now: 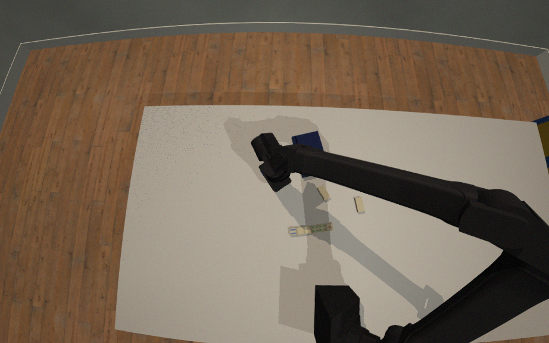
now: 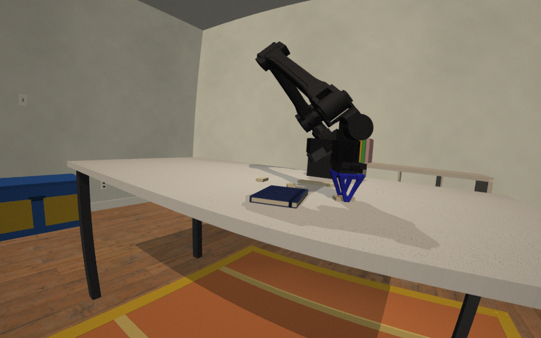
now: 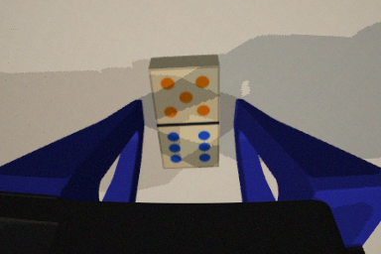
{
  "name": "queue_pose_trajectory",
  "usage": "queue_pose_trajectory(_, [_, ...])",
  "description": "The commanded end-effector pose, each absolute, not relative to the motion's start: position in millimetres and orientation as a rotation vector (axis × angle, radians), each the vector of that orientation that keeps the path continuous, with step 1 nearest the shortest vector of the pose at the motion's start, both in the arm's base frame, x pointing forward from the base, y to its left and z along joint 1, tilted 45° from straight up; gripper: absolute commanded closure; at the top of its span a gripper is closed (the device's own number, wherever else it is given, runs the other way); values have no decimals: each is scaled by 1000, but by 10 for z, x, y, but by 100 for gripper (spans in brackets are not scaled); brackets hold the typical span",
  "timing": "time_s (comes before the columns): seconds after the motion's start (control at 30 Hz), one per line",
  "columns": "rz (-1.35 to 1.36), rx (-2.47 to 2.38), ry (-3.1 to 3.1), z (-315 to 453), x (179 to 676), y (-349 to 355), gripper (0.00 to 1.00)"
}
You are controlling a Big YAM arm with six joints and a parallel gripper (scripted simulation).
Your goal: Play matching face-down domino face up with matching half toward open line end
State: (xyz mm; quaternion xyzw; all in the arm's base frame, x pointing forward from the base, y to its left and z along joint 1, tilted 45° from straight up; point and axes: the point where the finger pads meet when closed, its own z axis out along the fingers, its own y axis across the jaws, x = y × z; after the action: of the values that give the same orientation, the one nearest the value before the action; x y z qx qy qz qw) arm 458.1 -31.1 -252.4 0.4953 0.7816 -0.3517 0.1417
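A face-up domino (image 3: 186, 113) with an orange five half and a blue six half lies flat on the white table. My gripper (image 3: 189, 111) is open, and its blue fingers straddle the domino with a gap on each side. In the side view the fingertips (image 2: 347, 197) reach down to the table beside this domino (image 2: 338, 197). From above the wrist (image 1: 273, 164) hides it. The face-up line (image 1: 310, 229) lies nearer the arm's base. Two face-down dominoes (image 1: 323, 192) (image 1: 358, 204) lie to the right of the gripper, seen from above.
A dark blue book (image 1: 307, 140) lies flat just beside the gripper and also shows in the side view (image 2: 279, 195). The arm's base (image 1: 336, 313) stands at the table's near edge. A blue and yellow cabinet (image 2: 29, 206) stands on the floor off the table.
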Motion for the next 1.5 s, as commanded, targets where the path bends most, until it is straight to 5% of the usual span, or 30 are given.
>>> queue_pose_trajectory(0.0, [-1014, 1430, 2254, -2561, 4600, -390, 57])
queue_pose_trajectory(0.03, [-1014, 1430, 2254, -2561, 4600, -390, 57])
queue_pose_trajectory(0.07, [-1005, 1426, 2253, -2504, 4618, -290, 79])
queue_pose_trajectory(1.47, [-1017, 1437, 2251, -2559, 4588, -385, 79])
